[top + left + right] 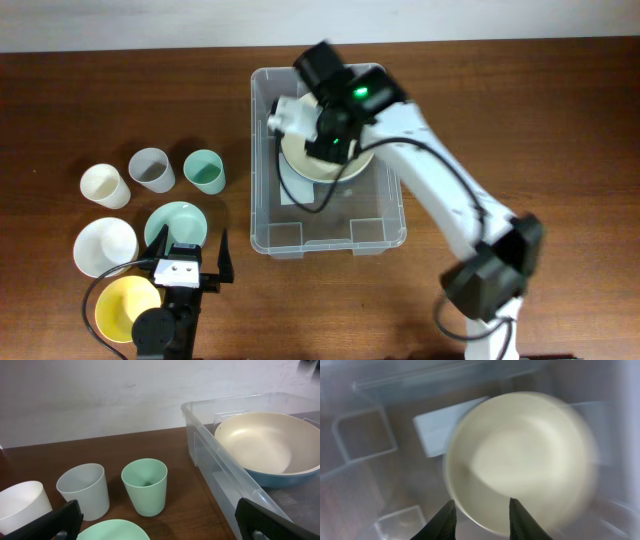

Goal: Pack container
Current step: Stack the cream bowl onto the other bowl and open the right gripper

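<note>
Left gripper [192, 245], near left: fingers fully released (nothing between them). Container [330, 240]: mid-table, upright, mouth upward, long axis running near to far. Its far half holds a cream bowl [300, 158]. Right gripper [481, 505] hovers above the bowl, fingers parted, grasping nothing.

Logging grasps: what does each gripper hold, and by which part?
Nothing. The left gripper is open and empty; the right gripper, jaws apart, hangs over the cream bowl without clamping its rim.
</note>
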Tool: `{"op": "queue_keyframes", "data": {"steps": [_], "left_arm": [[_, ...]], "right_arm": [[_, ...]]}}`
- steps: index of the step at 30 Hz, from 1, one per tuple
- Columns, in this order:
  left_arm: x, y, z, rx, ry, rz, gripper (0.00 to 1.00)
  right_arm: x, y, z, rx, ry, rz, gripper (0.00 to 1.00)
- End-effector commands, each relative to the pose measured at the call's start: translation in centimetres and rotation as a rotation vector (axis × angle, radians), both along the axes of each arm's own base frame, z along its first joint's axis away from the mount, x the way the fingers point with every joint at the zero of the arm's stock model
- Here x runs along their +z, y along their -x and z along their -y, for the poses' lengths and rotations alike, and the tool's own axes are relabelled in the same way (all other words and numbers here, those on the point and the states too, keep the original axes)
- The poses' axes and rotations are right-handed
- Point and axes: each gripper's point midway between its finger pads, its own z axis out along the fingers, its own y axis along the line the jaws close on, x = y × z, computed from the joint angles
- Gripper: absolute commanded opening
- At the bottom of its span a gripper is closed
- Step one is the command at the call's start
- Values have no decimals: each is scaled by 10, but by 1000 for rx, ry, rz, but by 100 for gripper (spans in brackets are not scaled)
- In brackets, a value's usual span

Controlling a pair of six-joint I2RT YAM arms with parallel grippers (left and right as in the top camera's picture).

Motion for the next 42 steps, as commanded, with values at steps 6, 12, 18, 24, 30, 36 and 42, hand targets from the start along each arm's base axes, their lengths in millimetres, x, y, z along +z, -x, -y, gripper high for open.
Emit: {"op": "queue_keyframes", "data": {"steps": [6, 12, 18, 24, 30, 36, 42], "left_arm": [[-2, 0, 3, -19, -4, -5, 100], [-2, 0, 3, -19, -4, -5, 100], [-2, 0, 3, -19, -4, -5, 100], [-2, 0, 0, -1, -5, -5, 100], [-2, 0, 0, -1, -5, -5, 100], [-2, 0, 0, -1, -5, -5, 100], [-2, 0, 0, -1, -5, -5, 100]], "right_arm": [[167, -42, 146, -743, -405, 302, 34], [133, -44, 234, -1059, -622, 5, 77], [89, -49, 228, -1023, -569, -147, 4], [95, -70, 156, -816, -493, 9, 4], [49, -99, 94, -736, -421, 26, 4], [-21, -120, 82, -765, -363, -72, 4], [-69, -133, 78, -776, -325, -116, 4]]}}
